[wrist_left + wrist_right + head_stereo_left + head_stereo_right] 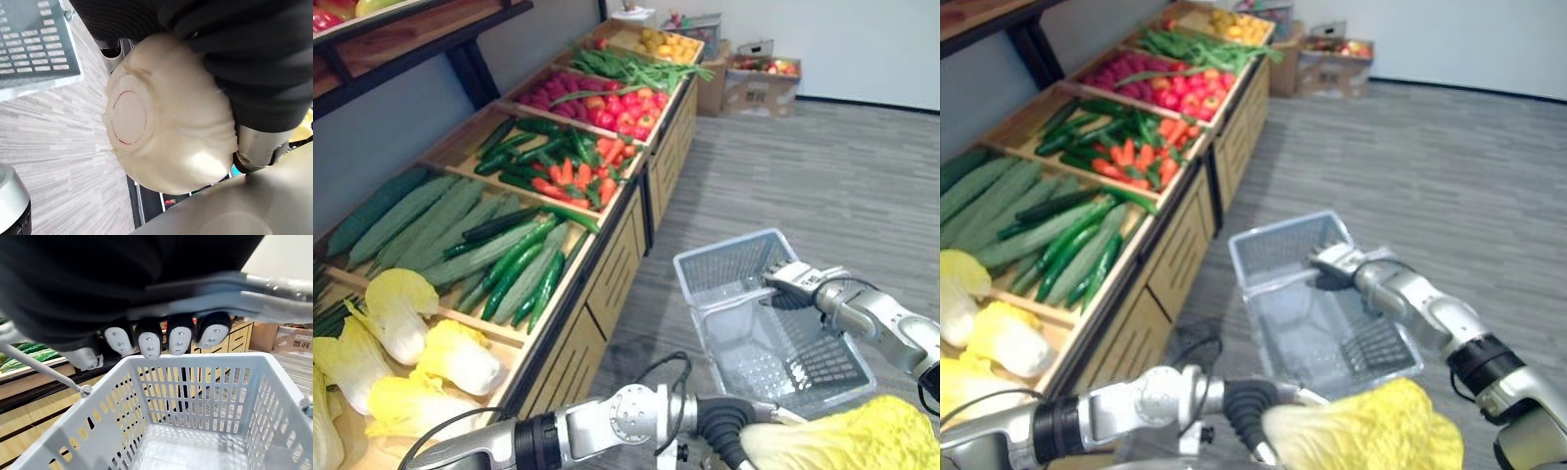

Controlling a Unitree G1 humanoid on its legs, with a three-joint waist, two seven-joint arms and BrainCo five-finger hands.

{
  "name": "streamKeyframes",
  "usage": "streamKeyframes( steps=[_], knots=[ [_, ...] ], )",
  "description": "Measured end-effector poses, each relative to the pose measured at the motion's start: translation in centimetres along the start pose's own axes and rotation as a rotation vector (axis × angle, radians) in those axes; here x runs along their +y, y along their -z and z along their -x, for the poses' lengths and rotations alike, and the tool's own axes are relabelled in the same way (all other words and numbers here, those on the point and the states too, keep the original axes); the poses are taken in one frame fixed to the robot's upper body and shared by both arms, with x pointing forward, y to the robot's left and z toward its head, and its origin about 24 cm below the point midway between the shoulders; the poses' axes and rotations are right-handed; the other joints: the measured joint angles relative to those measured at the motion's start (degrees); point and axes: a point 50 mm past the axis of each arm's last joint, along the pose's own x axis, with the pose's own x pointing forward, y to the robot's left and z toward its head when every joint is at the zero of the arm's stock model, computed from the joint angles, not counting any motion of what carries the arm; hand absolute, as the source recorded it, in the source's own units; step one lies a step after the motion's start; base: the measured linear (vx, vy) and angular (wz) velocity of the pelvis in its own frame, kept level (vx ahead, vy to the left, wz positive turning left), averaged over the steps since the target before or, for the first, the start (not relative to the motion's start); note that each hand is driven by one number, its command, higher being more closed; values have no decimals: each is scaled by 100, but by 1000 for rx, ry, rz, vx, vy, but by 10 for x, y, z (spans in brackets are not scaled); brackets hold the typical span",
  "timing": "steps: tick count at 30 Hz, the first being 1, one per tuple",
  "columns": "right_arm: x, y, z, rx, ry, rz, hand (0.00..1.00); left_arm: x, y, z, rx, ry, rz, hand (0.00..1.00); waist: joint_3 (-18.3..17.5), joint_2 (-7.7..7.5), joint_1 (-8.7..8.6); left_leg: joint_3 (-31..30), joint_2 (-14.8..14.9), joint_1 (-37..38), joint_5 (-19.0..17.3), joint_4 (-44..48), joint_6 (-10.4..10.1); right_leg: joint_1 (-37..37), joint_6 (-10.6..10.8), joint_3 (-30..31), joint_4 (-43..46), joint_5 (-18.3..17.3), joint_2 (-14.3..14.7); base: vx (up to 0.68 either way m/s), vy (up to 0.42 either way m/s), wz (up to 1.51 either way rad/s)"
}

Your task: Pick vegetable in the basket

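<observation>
Now left robot hand (732,429) clasps the cabbage (847,436) near the basket (715,255); right robot hand (793,284) grips its handle (274,303).

Silver-grey tubular left arm (607,421) and right arm (876,318) carry black joint bands, dark ribbed covers wrap the wrists, and the right hand (793,279) has fingers (149,343) with pale oval pads in dark tips.

Cabbage (847,436) is cut off by the view's lower edge and covers most of the left hand (729,431). Stand cabbages (352,362) run off the lower left corner. The open far cardboard box holds red and yellow produce. Upper shelf produce (328,15) is clipped at the top corner.
</observation>
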Motion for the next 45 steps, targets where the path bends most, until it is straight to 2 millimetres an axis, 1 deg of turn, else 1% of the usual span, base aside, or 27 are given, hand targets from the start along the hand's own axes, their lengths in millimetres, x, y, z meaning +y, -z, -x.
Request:
streamKeyframes(
  steps=[6, 8, 9, 10, 11, 13, 14, 15, 17, 20, 25, 28, 32, 33, 35, 38, 40, 41, 45],
  knots=[
    [2, -8, -6, -25, 16, -29, 100, -2, 21, 0, 89, 11, -11, 100, 5, -8, -54, -22, -1, -13, -4, -12, -6, -2, -22, -29, 31, -11, 0, 0, -4, 2],
    [2, -13, -9, -39, 26, -43, 100, -2, 34, -6, 139, 5, -52, 100, 22, -36, -59, -22, -2, -34, -13, -17, -22, 0, -29, -29, 31, -6, -1, 0, 0, 0],
    [3, -14, -10, -42, 28, -47, 100, -1, 38, -9, 149, 1, -58, 100, 23, -37, -57, -24, -1, -39, -15, -16, -24, -1, -42, -29, 31, 4, -1, 0, 0, 0],
    [4, -17, -10, -50, 33, -60, 100, 1, 45, -16, 178, -18, -93, 100, 24, -39, -48, -36, 2, -51, -16, -17, -27, -3, -43, -34, 31, 6, -1, 0, 0, 0],
    [5, -18, -10, -52, 33, -63, 100, 3, 48, -19, 188, -31, -107, 100, 24, -41, -46, -44, 3, -57, -16, -17, -27, -4, -43, -39, 31, 7, -3, 10, 1, 6],
    [6, -20, -9, -45, 52, -92, 100, 12, 53, -26, 215, -85, -157, 100, 15, -65, -34, -76, 1, -125, -16, -16, -26, -56, -43, -61, 47, 10, -21, 7, 1, 6],
    [5, -22, -9, -36, 86, -125, 100, 23, 56, -30, 234, -150, -169, 100, 39, -101, -24, -79, 1, -146, -17, -13, -23, -78, -39, -66, 55, 9, -26, 0, 0, 0],
    [5, -23, -10, -36, 93, -134, 100, 27, 58, -31, 243, -178, -167, 100, 46, -113, -26, -81, 8, -146, -19, -7, -18, -78, -38, -75, 54, 7, -26, 0, 0, 0],
    [5, -26, -12, -39, 114, -163, 100, 43, 64, -33, 283, -297, -161, 100, 76, -160, -24, -91, 20, -154, -22, 5, -12, -77, -38, -84, 53, 7, -28, 1, -3, 2],
    [9, -27, -11, -33, 115, -184, 100, 49, 73, -32, 338, -352, -179, 100, 82, -169, 22, -124, 26, -187, -29, 14, 2, -82, -38, -104, 29, 8, -49, 5, 0, 6],
    [18, -28, -11, -14, 99, -215, 100, 47, 95, -32, 471, -365, -196, 100, 91, -184, 19, -235, -14, -261, -29, -21, 26, -81, -32, -147, -27, 16, -116, 8, 15, 8],
    [22, -27, -11, 12, 107, -254, 100, 51, 105, -27, 552, -397, -210, 100, 123, -216, -3, -347, -65, -330, -10, -60, 66, -82, -11, -165, -74, 31, -186, -2, 22, 11],
    [28, -21, -10, 38, 81, -263, 100, 57, 116, -19, 646, -378, -271, 100, 172, -245, 0, -422, -247, -384, 31, -213, 138, -71, 72, -166, -210, 92, -347, -15, 24, 8],
    [28, -21, -10, 39, 76, -263, 100, 57, 118, -18, 659, -370, -284, 100, 176, -246, -11, -437, -266, -396, 29, -221, 149, -69, 90, -162, -238, 105, -369, -27, 34, 4],
    [29, -20, -10, 43, 65, -265, 100, 58, 122, -15, 695, -347, -319, 100, 235, -246, -122, -520, -325, -422, 7, -223, 193, -44, 130, -160, -329, 133, -462, -11, 38, 9],
    [29, -20, -10, 40, 65, -264, 100, 65, 127, -12, 748, -326, -379, 100, 367, -259, -146, -546, -427, -438, -28, -226, 258, -23, 196, -117, -433, 178, -564, -18, 47, -1],
    [29, -20, -10, 39, 64, -264, 100, 70, 129, -10, 789, -351, -403, 100, 443, -260, -183, -568, -469, -461, -48, -221, 297, -25, 214, -113, -465, 189, -621, -11, 48, 4],
    [29, -20, -10, 37, 64, -263, 100, 74, 131, -7, 809, -360, -415, 0, 447, -261, -224, -614, -497, -521, -58, -218, 315, -50, 241, -114, -505, 207, -664, -7, 46, 10],
    [29, -21, -10, 28, 65, -263, 100, 78, 133, -5, 848, -362, -460, 0, 478, -261, -274, -702, -544, -542, -78, -216, 351, -56, 258, -97, -529, 218, -688, 16, 46, -2]
  ],
)
